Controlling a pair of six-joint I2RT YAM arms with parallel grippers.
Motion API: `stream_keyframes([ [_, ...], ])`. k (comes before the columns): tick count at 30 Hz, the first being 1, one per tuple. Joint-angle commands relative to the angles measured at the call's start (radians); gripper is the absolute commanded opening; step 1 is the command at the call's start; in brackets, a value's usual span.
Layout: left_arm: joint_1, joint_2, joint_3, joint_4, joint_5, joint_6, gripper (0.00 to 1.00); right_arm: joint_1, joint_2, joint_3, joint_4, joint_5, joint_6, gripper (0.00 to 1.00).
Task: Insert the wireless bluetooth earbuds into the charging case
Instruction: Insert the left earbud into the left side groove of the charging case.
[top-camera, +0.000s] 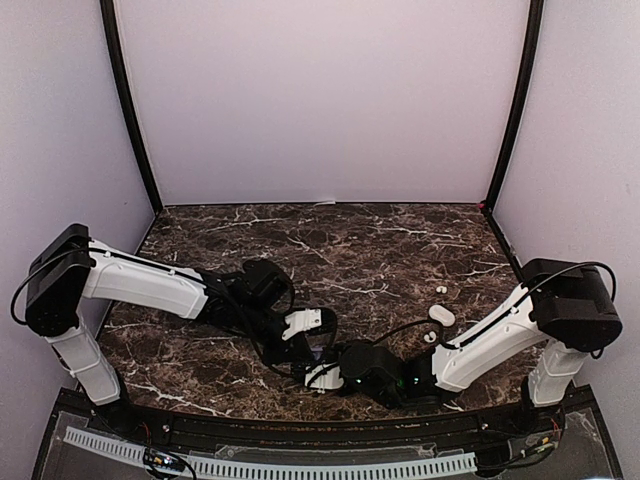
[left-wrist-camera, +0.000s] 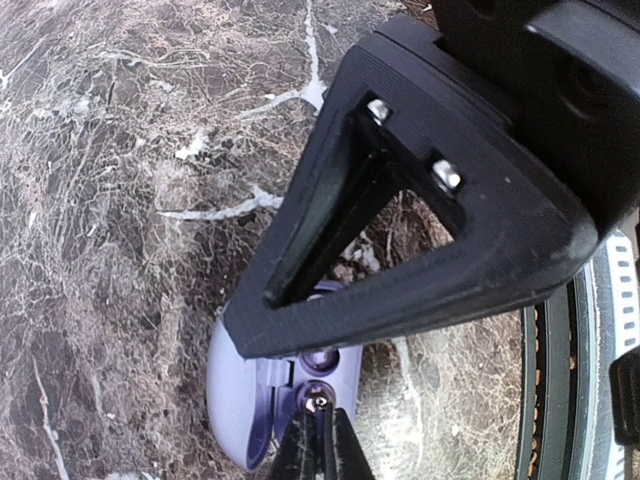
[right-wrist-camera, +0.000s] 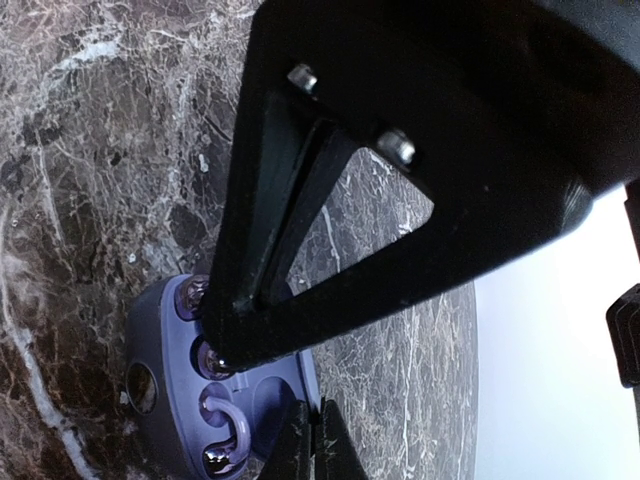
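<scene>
Earbuds (top-camera: 440, 289): you see 2 tiny white buds on the marble table (top-camera: 400, 240), well apart from both grippers, back along the right arm beside its forearm, with a white oval case (top-camera: 441, 314) between them. The lavender charging case (right-wrist-camera: 160, 330) lies open directly ahead of both sets of fingertips, with the 2 grippers meeting over it from opposite sides. The left gripper (left-wrist-camera: 320, 445) is clenched, its tips pressed together at the case's inner tray, touching or just short of a small shiny point in 1 socket; you cannot tell whether anything is pinched. The right gripper (right-wrist-camera: 312, 440) is likewise clenched, its tips at the case's rim just beside a curved lavender hook (right-wrist-camera: 232, 420) with a glossy end. Beyond those tips, 2 rounded glossy seats sit along the tray, partly hidden behind a black triangular finger frame (right-wrist-camera: 300, 200).
</scene>
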Motion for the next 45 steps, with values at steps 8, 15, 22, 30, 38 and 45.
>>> stream_keyframes([
  [8, -0.015, 0.047, 0.053, -0.112, -0.014, 0.015, 0.04, 0.007, 0.007, 0.024, 0.053, 0.028, 0.008, 0.0],
  [15, -0.02, 0.036, 0.049, -0.095, -0.01, 0.014, 0.2, 0.01, 0.01, 0.023, 0.054, 0.027, 0.008, 0.0],
  [22, -0.02, 0.007, 0.028, -0.026, 0.008, -0.002, 0.27, 0.009, 0.008, 0.021, 0.052, 0.027, 0.013, 0.0],
  [30, -0.019, -0.046, -0.006, 0.032, -0.016, -0.027, 0.4, 0.009, 0.006, 0.019, 0.049, 0.025, 0.015, 0.0],
  [38, -0.019, -0.18, -0.097, 0.136, -0.067, -0.086, 0.43, 0.009, -0.001, 0.011, 0.057, 0.025, 0.02, 0.0],
  [45, -0.017, -0.369, -0.212, 0.192, -0.108, -0.174, 0.46, 0.009, 0.001, 0.004, 0.076, 0.031, 0.019, 0.0],
])
